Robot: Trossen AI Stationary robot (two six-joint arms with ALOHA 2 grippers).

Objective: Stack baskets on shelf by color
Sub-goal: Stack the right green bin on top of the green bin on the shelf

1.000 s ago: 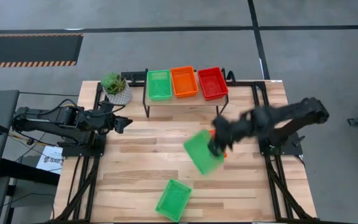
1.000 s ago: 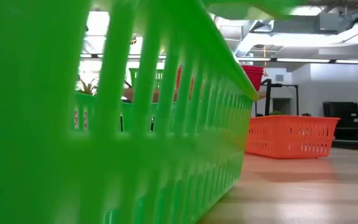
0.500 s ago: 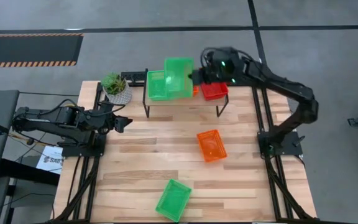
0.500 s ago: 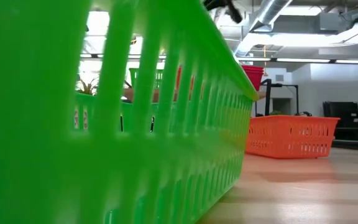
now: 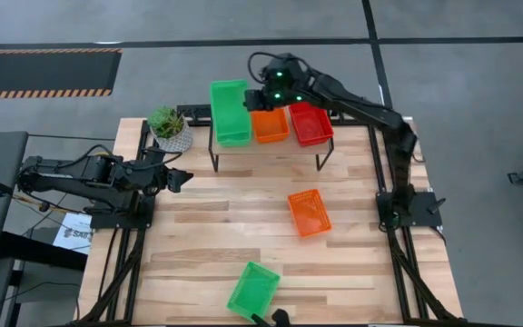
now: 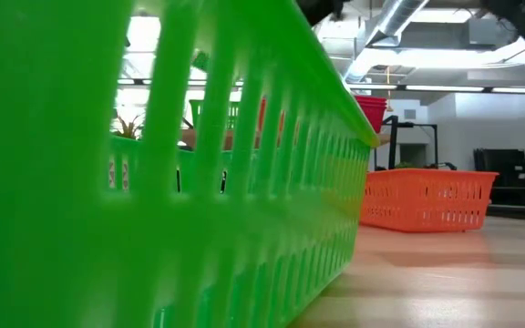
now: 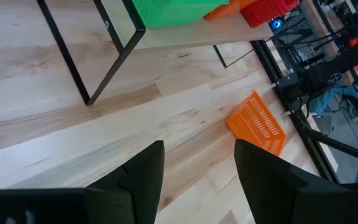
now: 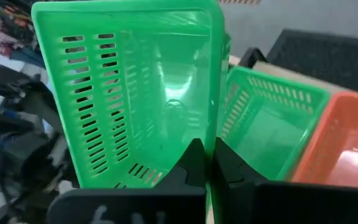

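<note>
The right gripper (image 5: 260, 98) is up over the shelf (image 5: 271, 145) at the far edge of the table (image 5: 216, 227), its fingers pinched tight on the rim of a green basket (image 5: 230, 111). The carried green basket hangs directly above the green basket already on the shelf (image 8: 272, 124), at the shelf's left end as the high view shows it, and reaches past the shelf's far edge. Next along the board sit an orange basket (image 5: 270, 125) in the middle and a red basket (image 5: 310, 123) at the other end, side by side.

The right wrist view gives what the overhead cannot: the two dark fingers meet on the near wall of the held basket (image 8: 135, 99), which is tilted up on its side so its open mouth and solid floor face the camera, with the shelved green one just beyond and lower.

Out on the table a second orange basket (image 5: 309, 213) lies alone, well apart from the shelf, and another green basket (image 5: 253, 292) sits at the near edge. That one fills almost the whole low view (image 6: 153, 182), with the loose orange basket (image 6: 427, 199) behind it.

The left gripper (image 5: 178, 179) waits at the table's left side, near a small potted plant (image 5: 168, 125); its own wrist view shows the fingers (image 7: 145, 174) spread apart with nothing between them, looking toward the shelf's black legs (image 7: 114, 50).
</note>
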